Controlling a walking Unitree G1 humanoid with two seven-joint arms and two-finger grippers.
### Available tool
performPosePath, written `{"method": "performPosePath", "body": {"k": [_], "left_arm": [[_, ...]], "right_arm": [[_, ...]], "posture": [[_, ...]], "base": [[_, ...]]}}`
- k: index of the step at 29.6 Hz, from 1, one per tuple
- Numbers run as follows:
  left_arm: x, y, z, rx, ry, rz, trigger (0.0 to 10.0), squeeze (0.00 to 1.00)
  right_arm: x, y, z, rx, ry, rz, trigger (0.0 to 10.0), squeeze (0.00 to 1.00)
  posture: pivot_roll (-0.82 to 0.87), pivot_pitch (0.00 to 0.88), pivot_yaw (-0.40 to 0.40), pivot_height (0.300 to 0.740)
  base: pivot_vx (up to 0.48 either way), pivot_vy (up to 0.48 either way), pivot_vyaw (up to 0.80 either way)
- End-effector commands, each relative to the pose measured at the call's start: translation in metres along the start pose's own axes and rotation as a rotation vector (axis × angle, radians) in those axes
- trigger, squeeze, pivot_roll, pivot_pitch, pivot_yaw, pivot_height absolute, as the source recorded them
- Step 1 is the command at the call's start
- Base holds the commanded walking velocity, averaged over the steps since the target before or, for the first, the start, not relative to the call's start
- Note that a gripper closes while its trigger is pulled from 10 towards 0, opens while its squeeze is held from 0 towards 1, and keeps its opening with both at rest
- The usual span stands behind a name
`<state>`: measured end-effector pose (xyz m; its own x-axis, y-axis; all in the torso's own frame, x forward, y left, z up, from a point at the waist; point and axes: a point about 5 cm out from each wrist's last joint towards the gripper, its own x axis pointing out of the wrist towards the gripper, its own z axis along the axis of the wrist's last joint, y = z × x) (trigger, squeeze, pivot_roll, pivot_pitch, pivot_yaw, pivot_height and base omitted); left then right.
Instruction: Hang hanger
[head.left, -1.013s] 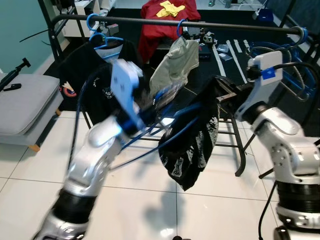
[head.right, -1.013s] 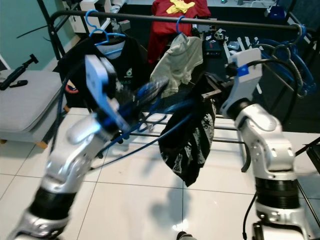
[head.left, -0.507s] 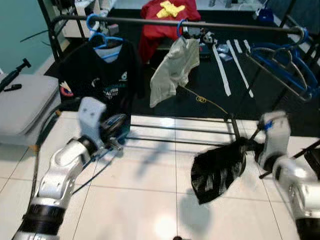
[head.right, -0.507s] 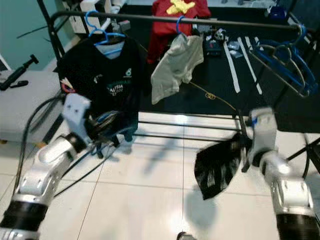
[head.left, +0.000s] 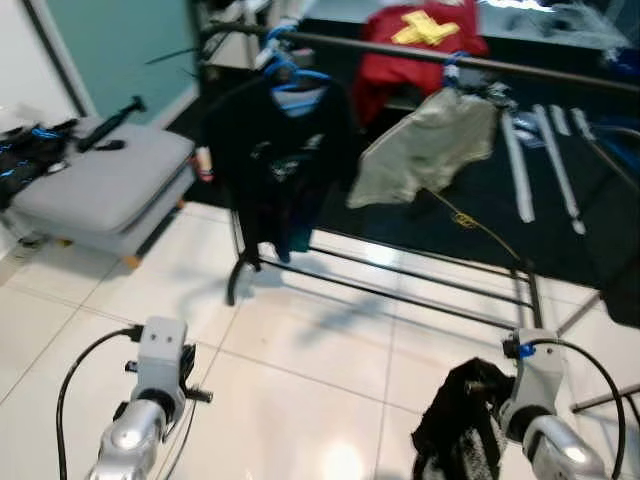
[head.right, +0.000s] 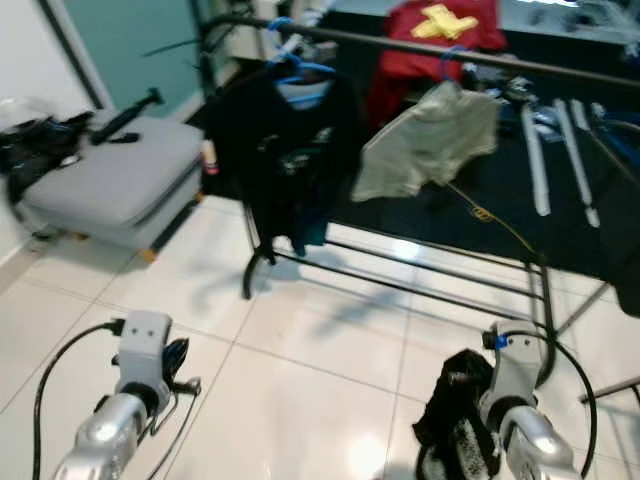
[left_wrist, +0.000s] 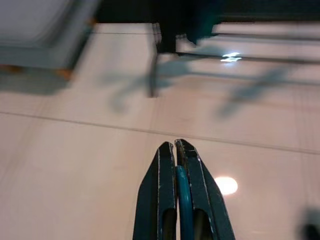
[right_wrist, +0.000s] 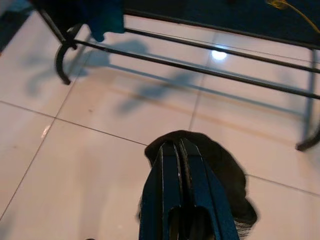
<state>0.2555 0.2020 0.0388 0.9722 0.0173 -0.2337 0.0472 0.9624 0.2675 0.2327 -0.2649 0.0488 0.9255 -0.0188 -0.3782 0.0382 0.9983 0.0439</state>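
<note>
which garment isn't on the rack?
The black garment held low by the right gripper, over the tiles; the black shirt and beige garment hang from the rail.

I am looking down at a glossy white tiled floor (head.left: 320, 370) that is reflecting a bright light. A black clothes rack (head.left: 400, 285) is standing on the tiles, its curved foot and low rails resting there, and it is casting shadows across them. To my left a grey cushioned bench (head.left: 100, 185) is sitting on the floor on short wooden feet. Beyond the rack, a dark mat (head.left: 560, 235) is lying over the floor.
</note>
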Motion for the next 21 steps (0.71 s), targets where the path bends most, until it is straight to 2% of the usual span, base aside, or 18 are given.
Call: {"method": "performPosePath", "body": {"k": [1,2,3,5,7,8,10,13,21], "left_arm": [[-0.006,0.001,-0.014,0.102,0.045,0.021,10.0,0.0],[-0.008,0.003,-0.023,0.171,0.084,0.059,10.0,0.0],[-0.008,0.003,-0.023,0.171,0.084,0.059,10.0,0.0],[-0.014,0.01,-0.039,0.255,0.136,0.119,10.0,0.0],[-0.016,0.011,-0.046,0.326,0.152,0.122,10.0,0.0],[-0.016,0.011,-0.046,0.326,0.152,0.122,10.0,0.0],[-0.02,0.012,-0.053,0.413,0.165,0.11,10.0,0.0],[-0.022,0.014,-0.053,0.46,0.159,0.117,10.0,0.0],[-0.024,0.014,-0.055,0.503,0.143,0.158,10.0,0.0]], "right_arm": [[-0.002,0.001,-0.007,-0.003,-0.012,-0.004,10.0,0.0],[-0.002,0.002,-0.012,0.0,-0.01,-0.007,10.0,0.0],[-0.002,0.002,-0.012,0.0,-0.01,-0.007,10.0,0.0],[-0.002,0.003,-0.016,0.009,-0.014,-0.008,10.0,0.0],[0.0,0.003,-0.016,0.013,-0.02,-0.003,10.0,0.0],[0.0,0.003,-0.016,0.013,-0.02,-0.003,10.0,0.0],[0.001,0.002,-0.015,0.013,-0.031,-0.003,10.0,0.0],[0.001,-0.001,-0.012,0.012,-0.048,-0.007,10.0,0.0],[0.004,-0.004,-0.008,0.002,-0.078,-0.007,10.0,0.0]], "posture": [[-0.03,0.09,-0.016,0.74],[-0.03,0.088,-0.017,0.74],[-0.03,0.088,-0.017,0.74],[-0.02,0.089,-0.022,0.74],[-0.02,0.092,-0.025,0.74],[-0.02,0.092,-0.025,0.74],[-0.02,0.091,-0.03,0.74],[-0.02,0.097,-0.03,0.74],[-0.01,0.107,-0.037,0.74]], "base": [[0.0,0.0,0.69],[0.0,0.0,0.69],[0.0,0.0,0.69],[0.0,0.0,0.69],[0.0,0.0,0.69],[0.0,0.0,0.69],[0.0,0.0,0.69],[0.0,0.0,0.69],[0.0,0.0,0.69]]}}
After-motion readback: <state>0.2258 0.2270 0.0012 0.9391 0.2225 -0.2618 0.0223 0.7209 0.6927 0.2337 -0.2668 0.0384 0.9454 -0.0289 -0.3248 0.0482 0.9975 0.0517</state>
